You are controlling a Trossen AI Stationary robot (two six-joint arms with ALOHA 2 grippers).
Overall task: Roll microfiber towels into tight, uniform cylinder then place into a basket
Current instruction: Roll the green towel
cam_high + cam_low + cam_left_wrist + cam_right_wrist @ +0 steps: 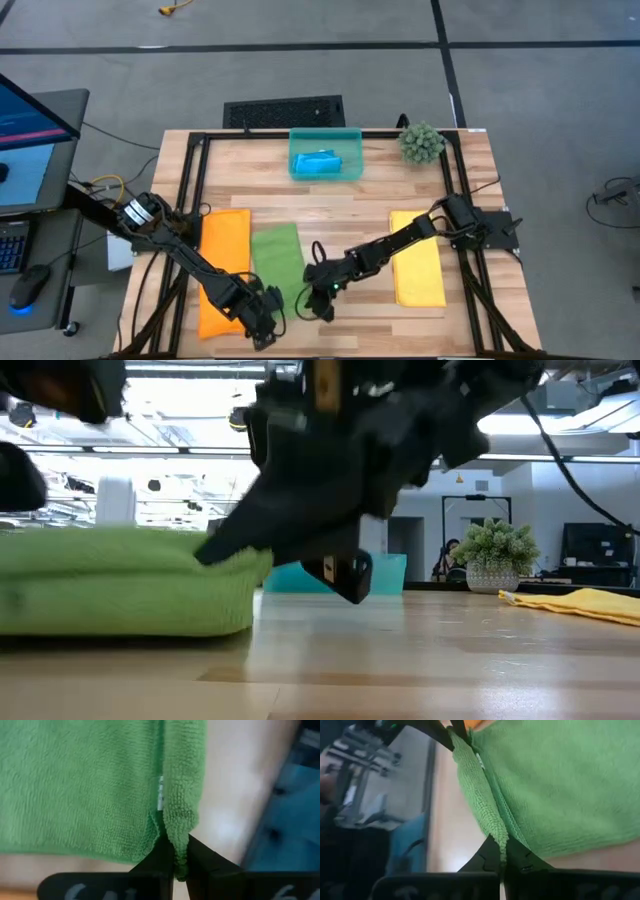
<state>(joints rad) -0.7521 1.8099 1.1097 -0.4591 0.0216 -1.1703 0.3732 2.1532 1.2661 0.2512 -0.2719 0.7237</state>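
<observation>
Left gripper (180,862): clamped on the green towel's (277,258) near hem, lower centre of the high view.
Right gripper (504,854): pinching the same hem.
Sewn tag (160,794): white, print unreadable.
Basket (325,133): upper centre, holding the blue towel (318,162).

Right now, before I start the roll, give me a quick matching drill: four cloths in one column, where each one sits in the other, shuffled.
Column 1:
1. green cloth
2. blue cloth
3. orange cloth
4. yellow cloth

Column 2:
A. flat on the table under the right arm
B. near edge pinched by both the left tool and the right tool
C. inside the teal basket
D. flat beside the green one, on the left arm's side

Pairs: 1-B, 2-C, 3-D, 4-A
</observation>
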